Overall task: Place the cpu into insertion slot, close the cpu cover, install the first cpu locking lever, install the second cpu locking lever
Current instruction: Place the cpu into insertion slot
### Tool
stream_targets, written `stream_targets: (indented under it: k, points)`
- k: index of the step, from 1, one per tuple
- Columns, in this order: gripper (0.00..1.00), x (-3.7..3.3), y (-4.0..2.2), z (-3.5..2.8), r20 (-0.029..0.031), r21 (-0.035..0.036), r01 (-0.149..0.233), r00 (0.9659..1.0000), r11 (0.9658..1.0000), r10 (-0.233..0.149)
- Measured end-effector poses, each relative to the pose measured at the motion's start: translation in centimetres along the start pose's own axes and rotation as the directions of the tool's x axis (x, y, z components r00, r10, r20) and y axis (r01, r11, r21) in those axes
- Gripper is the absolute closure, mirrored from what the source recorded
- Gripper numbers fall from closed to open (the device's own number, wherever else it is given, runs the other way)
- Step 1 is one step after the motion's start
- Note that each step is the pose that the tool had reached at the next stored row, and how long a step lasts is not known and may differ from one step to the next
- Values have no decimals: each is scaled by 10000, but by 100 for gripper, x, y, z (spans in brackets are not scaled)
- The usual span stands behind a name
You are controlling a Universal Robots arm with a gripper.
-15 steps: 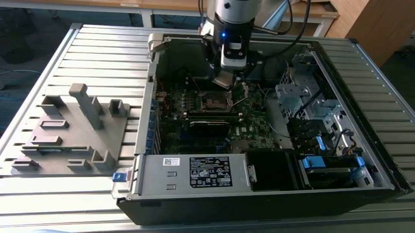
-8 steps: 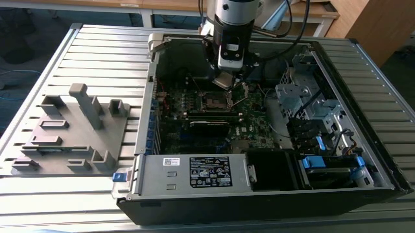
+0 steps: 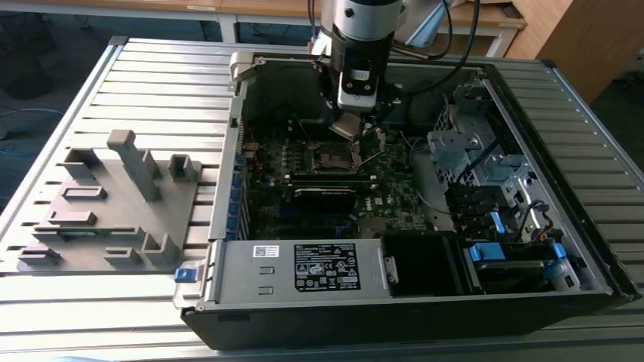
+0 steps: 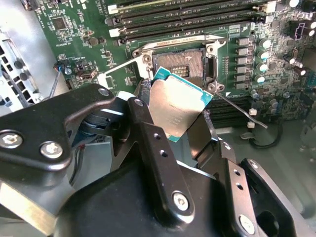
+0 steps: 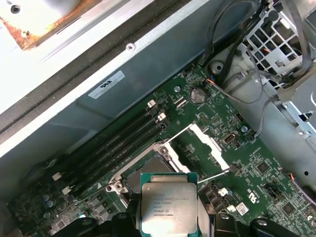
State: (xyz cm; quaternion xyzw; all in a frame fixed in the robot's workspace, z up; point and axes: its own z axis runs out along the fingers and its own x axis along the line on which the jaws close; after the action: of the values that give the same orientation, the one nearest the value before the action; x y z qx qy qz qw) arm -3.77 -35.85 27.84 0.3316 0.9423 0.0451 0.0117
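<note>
**Robot hand held the cpu over a bare socket inside an open computer case**

The hand (image 4: 175,123), its two fingers drawn in to the chip's width and pinching the cpu (image 4: 177,101) by opposite edges, hung just above the insertion slot (image 4: 180,61). The slot lay uncovered on the motherboard (image 4: 74,29) of the computer case (image 3: 403,302), which sat on the slatted worktop (image 3: 151,75). The chip was clear of the socket and not seated. In the first wrist view the cpu cover (image 5: 205,140) appeared swung up away from the socket. In the second wrist view a thin locking lever (image 4: 237,106) stood loose beside the socket, and the chip's edges looked turned against the socket's. On that showing, a descent without squaring up could land a corner on the metal rim or bend the contacts. So narrow an edge grip could also let the chip slip.
</note>
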Motion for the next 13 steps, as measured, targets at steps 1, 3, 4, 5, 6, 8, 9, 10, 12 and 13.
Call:
stream_targets:
  k: [1, 3, 4, 5, 6, 8, 9, 10, 12, 13]
  points:
    - [46, 1, -2, 9, 0, -1, 0, 10000, 10000, 0]
    - [46, 1, -2, 13, 0, 2, 2, 10000, 10000, -2]
    - [46, 1, -2, 13, 0, 2, 2, 10000, 10000, -2]
    - [46, 1, -3, 13, 0, 3, 1, 10000, 10000, -1]
    - [46, 1, -3, 13, 0, 2, 1, 10000, 10000, -1]
    - [46, 1, -3, 14, 0, 1, 1, 10000, 10000, -1]
    - [46, 1, -3, 14, 0, 1, 1, 10000, 10000, -1]
    - [46, 1, -3, 14, 0, 1, 1, 10000, 10000, -1]
    - [46, 2, -3, 15, 0, 1, 1, 10000, 10000, -1]
    - [46, 2, -3, 15, 0, 1, 1, 10000, 10000, -1]
